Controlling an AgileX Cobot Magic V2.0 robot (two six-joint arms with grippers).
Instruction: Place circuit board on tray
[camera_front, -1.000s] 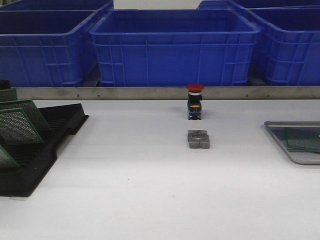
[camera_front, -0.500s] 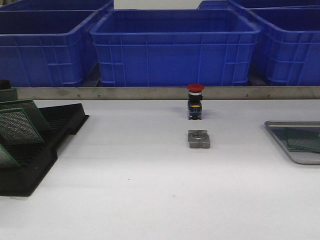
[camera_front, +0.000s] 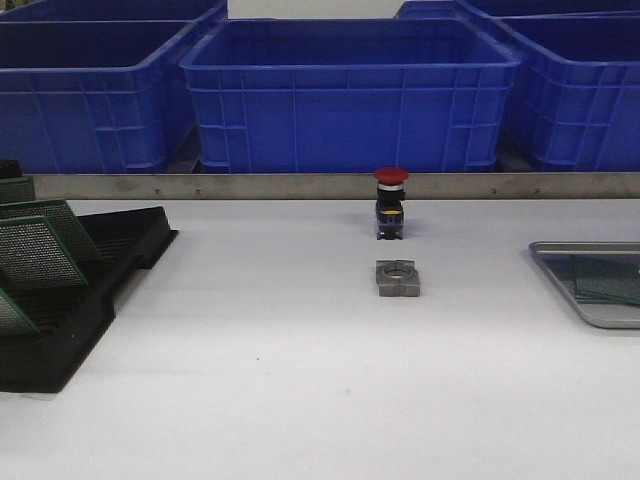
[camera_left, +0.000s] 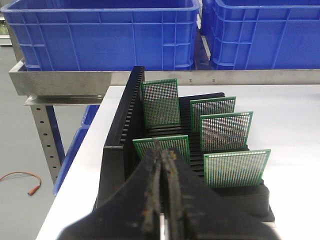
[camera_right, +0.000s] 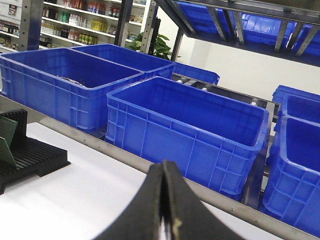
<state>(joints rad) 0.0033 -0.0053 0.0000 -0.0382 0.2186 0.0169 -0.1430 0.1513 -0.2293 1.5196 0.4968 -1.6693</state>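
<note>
The silver-grey tray (camera_front: 555, 262) lies at the table's right edge, cut off by the front view, with a green circuit board (camera_front: 608, 282) flat in it. The black slotted rack (camera_front: 60, 330) at the left holds several upright green boards (camera_front: 35, 250). In the left wrist view my left gripper (camera_left: 162, 150) is shut and empty, just in front of the nearest board (camera_left: 175, 145) in the rack (camera_left: 120, 145). My right gripper (camera_right: 163, 165) is shut and empty above the white table, away from the rack (camera_right: 30, 157). Neither gripper shows in the front view.
A red-capped push button (camera_front: 390, 203) and a grey metal block (camera_front: 397, 279) stand mid-table. Big blue bins (camera_front: 350, 95) line the back behind a metal rail (camera_front: 300, 186). In the left wrist view the table's edge runs beside the rack, with open floor (camera_left: 25, 165) beyond.
The board on the tray looks not to have moved. Nothing else has visibly moved.
</note>
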